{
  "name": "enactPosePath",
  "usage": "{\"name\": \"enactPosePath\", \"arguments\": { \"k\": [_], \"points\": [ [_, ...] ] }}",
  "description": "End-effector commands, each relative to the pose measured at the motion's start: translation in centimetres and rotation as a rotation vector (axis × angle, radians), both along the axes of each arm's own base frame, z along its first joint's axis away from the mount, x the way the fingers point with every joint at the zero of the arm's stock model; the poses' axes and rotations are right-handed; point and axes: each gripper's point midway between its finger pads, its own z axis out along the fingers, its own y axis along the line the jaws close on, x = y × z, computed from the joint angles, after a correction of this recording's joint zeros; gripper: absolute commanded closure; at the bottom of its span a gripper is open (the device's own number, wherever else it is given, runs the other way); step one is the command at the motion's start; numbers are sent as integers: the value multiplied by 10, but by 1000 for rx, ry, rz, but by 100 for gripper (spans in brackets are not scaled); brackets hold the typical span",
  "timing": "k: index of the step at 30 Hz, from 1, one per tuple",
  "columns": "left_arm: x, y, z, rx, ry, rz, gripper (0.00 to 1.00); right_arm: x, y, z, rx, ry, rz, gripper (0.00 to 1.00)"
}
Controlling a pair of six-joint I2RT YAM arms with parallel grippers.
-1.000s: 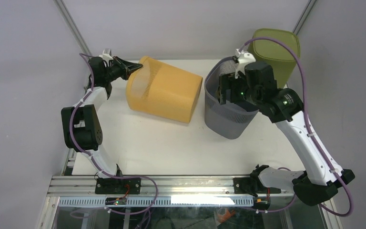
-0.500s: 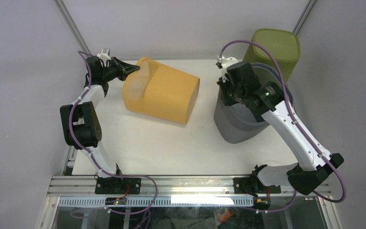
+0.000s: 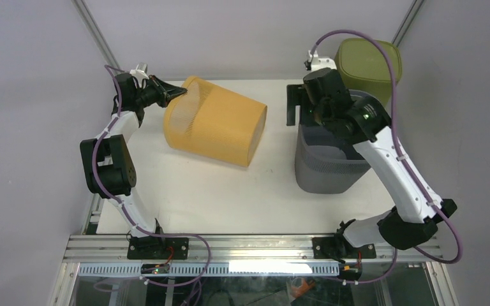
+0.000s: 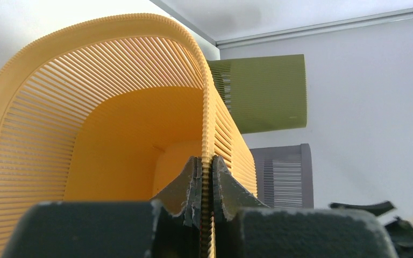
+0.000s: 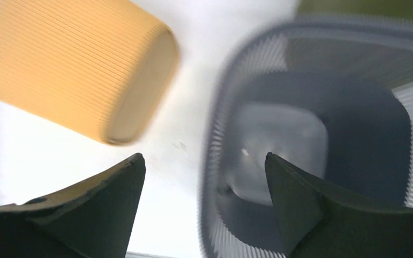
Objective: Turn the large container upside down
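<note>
Pinching the rim of the orange basket [image 4: 113, 107], the left gripper [image 4: 204, 161] has one finger inside the ribbed wall and one outside, pressed together on the thin edge. That grip makes sense: the body is too wide to span, and the rim gives a handle w/ good leverage for rotating the whole thing.

I take this basket for the large container, since it looks the biggest of the three. It lies on its side at the far-left part of the surface [image 3: 230, 197], mouth toward the left arm and closed base pointing toward the middle. So approx. halfway, neither upright nor inverted. The next move prob. needs the base swung up so the mouth comes down flat. Risk: the slatted wall may flex and slip out of the pinch.

Over on the other side, the right gripper [image 5: 204, 156] is spread wide, holding nothing, above the open mouth of the gray basket [image 3: 328, 169]. That one stands upright, apart from the orange one, so the arm looks clear of the roll path. A green basket [image 3: 370, 60] stands behind it in the far-right corner; can't tell if the two touch.
</note>
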Motion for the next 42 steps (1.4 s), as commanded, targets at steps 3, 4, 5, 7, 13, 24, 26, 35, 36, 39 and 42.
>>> {"name": "enactPosePath", "arguments": {
  "k": [3, 4, 5, 7, 13, 24, 26, 35, 36, 39, 42],
  "points": [
    [-14, 16, -83, 98, 207, 45, 100, -7, 92, 128, 409, -357, 275, 8],
    [-15, 16, -83, 99, 210, 47, 100, -9, 113, 118, 425, -320, 323, 6],
    [-16, 16, -83, 102, 210, 48, 100, -8, 133, 101, 436, -261, 362, 5],
    [-17, 17, -85, 105, 216, 54, 100, -5, 164, 59, 439, -143, 397, 1],
    [-23, 16, -92, 117, 229, 58, 100, 10, 187, -29, 497, 69, 206, 1],
    [-24, 16, -88, 124, 220, 48, 100, 51, 66, -95, 270, 30, -307, 1],
    [-24, 17, -89, 135, 220, 48, 100, 54, 61, -96, 381, 48, -285, 1],
    [-26, 19, -87, 193, 225, 59, 100, 42, 137, -57, 868, 76, 137, 1],
    [-27, 17, -84, 220, 221, 54, 95, 43, 139, -59, 853, 86, 136, 1],
    [-23, 17, -63, 298, 184, 57, 57, 47, 144, -62, 837, 94, 136, 1],
    [-17, 24, -35, 396, 138, 105, 27, 51, 149, -65, 845, 101, 142, 1]
  ]
}}
